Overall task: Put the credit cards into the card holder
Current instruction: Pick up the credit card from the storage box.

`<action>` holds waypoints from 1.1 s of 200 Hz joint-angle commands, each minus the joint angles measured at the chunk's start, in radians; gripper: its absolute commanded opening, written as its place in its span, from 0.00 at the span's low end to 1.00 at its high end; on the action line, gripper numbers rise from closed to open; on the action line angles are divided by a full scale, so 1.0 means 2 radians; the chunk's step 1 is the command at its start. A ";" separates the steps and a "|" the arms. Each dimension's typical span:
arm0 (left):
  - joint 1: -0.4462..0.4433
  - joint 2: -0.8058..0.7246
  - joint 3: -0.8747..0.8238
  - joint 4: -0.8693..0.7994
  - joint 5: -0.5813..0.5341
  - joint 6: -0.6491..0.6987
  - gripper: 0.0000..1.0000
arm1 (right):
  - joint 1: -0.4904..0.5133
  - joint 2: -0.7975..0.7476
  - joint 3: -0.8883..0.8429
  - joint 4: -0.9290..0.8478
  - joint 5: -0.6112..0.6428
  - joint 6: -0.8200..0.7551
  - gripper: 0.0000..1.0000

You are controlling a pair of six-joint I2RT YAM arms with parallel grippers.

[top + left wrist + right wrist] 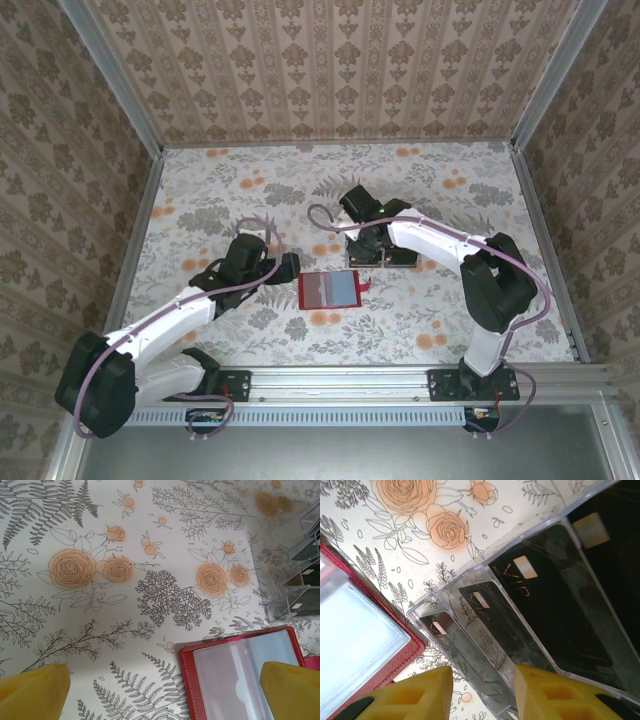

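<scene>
The card holder (328, 289) lies open on the floral table, red with pale clear pockets, and shows again as the card holder (240, 680) and the card holder (355, 640). Several black credit cards (540, 600) stand in the slots of a clear plastic tray (415, 611). My right gripper (482, 692) hangs over the tray's near end. It is open, its yellow fingers (410, 695) either side of the front slot and apart from the card there. My left gripper (162, 692) stands wide open and empty at the holder's left edge, neither finger (292, 690) over its pocket.
The clear tray (402, 256) sits just right of the card holder, under my right gripper (362, 252). My left gripper (275, 265) is close on the holder's left. Patterned walls enclose the table on three sides.
</scene>
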 commanded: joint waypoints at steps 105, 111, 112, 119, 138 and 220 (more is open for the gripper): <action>0.013 0.008 -0.011 0.018 0.019 -0.009 1.00 | 0.005 0.056 0.030 -0.022 0.039 -0.026 0.32; 0.013 0.008 -0.011 0.019 0.019 -0.010 1.00 | 0.005 0.056 0.030 -0.023 0.040 -0.026 0.32; 0.013 0.007 -0.012 0.019 0.019 -0.010 1.00 | 0.005 0.056 0.030 -0.023 0.040 -0.026 0.32; 0.014 0.008 -0.012 0.020 0.020 -0.010 1.00 | 0.006 0.055 0.029 -0.023 0.040 -0.025 0.31; 0.015 0.008 -0.014 0.021 0.020 -0.011 1.00 | 0.006 0.053 0.027 -0.023 0.039 -0.024 0.27; 0.016 0.008 -0.015 0.025 0.022 -0.015 1.00 | 0.009 0.062 0.027 -0.034 0.039 -0.029 0.18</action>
